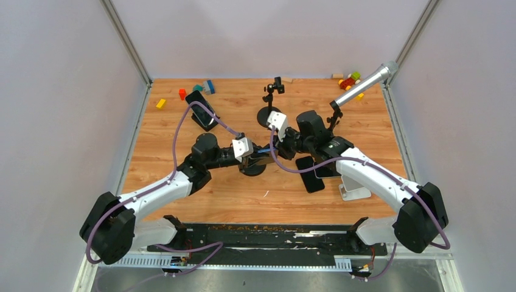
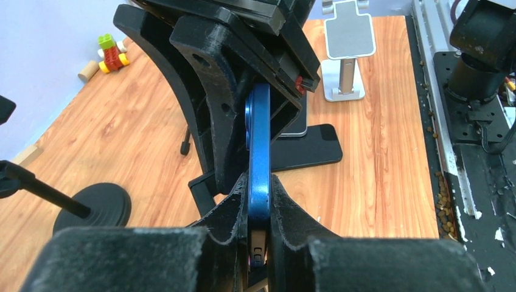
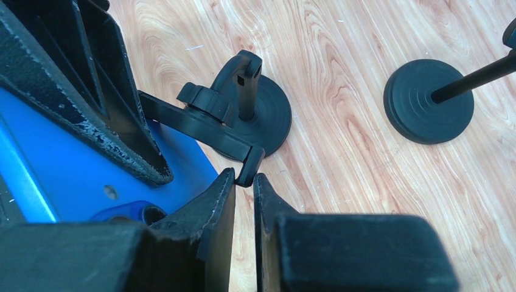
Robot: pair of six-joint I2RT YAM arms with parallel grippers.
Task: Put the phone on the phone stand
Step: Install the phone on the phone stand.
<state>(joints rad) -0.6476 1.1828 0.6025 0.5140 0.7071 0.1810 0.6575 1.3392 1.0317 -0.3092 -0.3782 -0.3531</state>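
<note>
A blue phone (image 2: 258, 140) is held edge-on above the table, my left gripper (image 2: 260, 188) shut on its lower end. In the right wrist view the phone's blue back (image 3: 73, 182) fills the left side. The phone stand (image 3: 268, 106) is black, with a round base and a clamp arm (image 3: 201, 125) reaching toward the phone. My right gripper (image 3: 244, 176) is shut on the hooked tip of that clamp arm. From the top view both grippers meet at the table's middle, left (image 1: 263, 150) and right (image 1: 277, 148), above the stand's base (image 1: 252, 168).
A black phone (image 1: 310, 174) lies flat beside a white stand (image 1: 353, 190) on the right. A second black stand (image 1: 268, 115) with a thin pole rises behind the grippers. Another dark phone (image 1: 202, 109) sits back left. A silver cylinder (image 1: 365, 85) and toy blocks (image 1: 350, 80) are back right.
</note>
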